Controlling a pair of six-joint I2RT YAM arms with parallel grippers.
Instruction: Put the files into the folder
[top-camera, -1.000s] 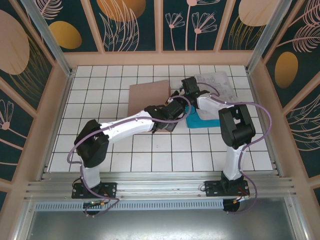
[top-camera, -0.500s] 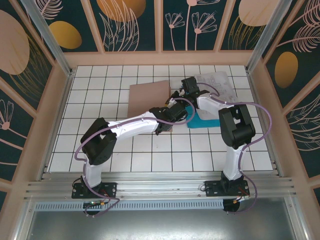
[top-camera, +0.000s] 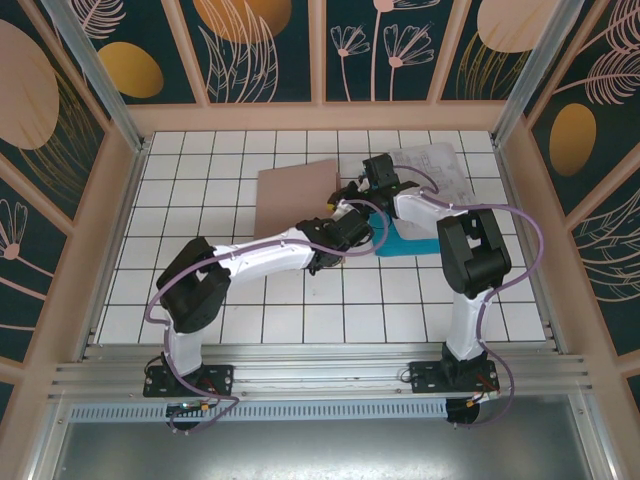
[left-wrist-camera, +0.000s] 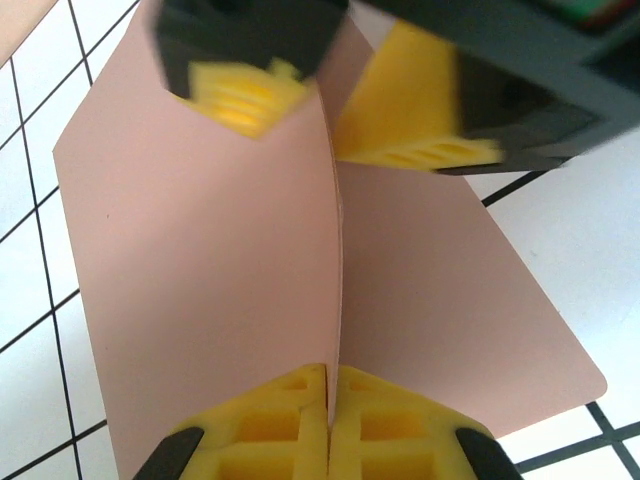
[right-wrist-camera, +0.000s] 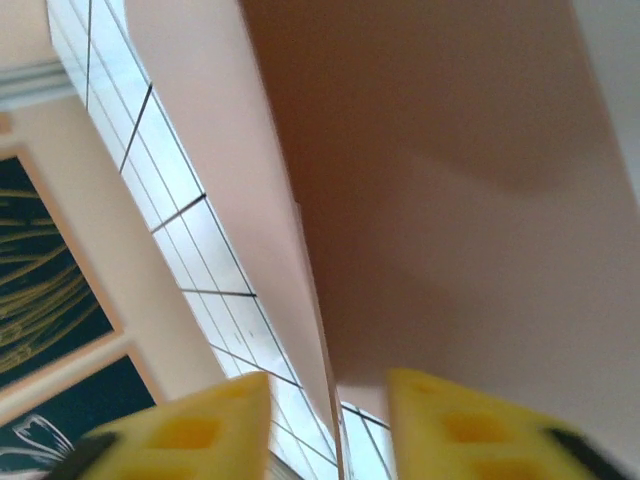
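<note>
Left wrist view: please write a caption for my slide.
Left end effector pinches the raised cover of the kraft folder; right end effector open astride it.

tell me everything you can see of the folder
The folder is plain pinkish-brown card, folded along one hinge, its lower panel flat on the white gridded table. Its cover is lifted, its broad face showing in the left wrist view. The left gripper has its fingers shut on that cover's edge; the right gripper straddles it, fingers open.
</note>
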